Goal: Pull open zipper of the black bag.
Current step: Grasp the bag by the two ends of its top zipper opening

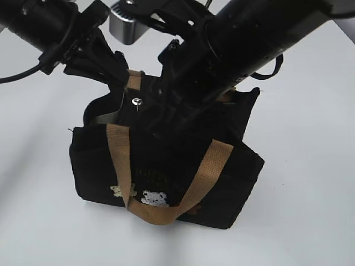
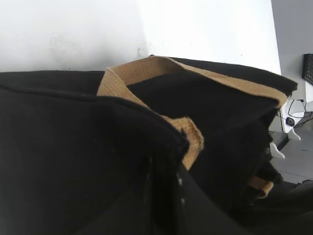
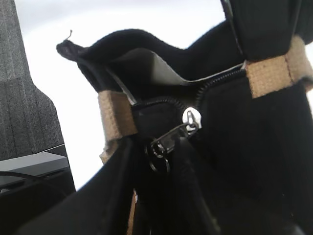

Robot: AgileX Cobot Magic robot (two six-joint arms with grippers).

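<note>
So the zipper (image 3: 191, 119) pull is a small shiny silver tab sitting right in the middle of the right wrist view, on the black zip track that runs along the bag's top edge. In the exterior view something small and silver glints just left of the upper centre, at the top of the bag. There's one pull that I can see, with a dark metal link and a little ring hanging just below it.

The black bag (image 1: 233, 183) stands upright in the middle of the exterior view on a white tabletop (image 1: 310, 194). One bag, two tan handles (image 1: 119, 160): the near one loops down over the front, the far one peeks up behind. On the front, lower centre, a white bear and a tan bear are embroidered, so two that I can make out. There's lettering above them too, but it's too faint to read. The mouth gapes on the left side of the bag; I can't make out anything inside, just pale grey lining.

The right gripper (image 1: 161, 130) comes down from the upper right onto the bag's top beside the pull; its jaws are partly open, not gripping anything yet. The left gripper (image 1: 119, 77) is at the upper left, its jaws closed, pressed against the bag's back edge by the far handle; whether fabric is pinched isn't clear.
</note>
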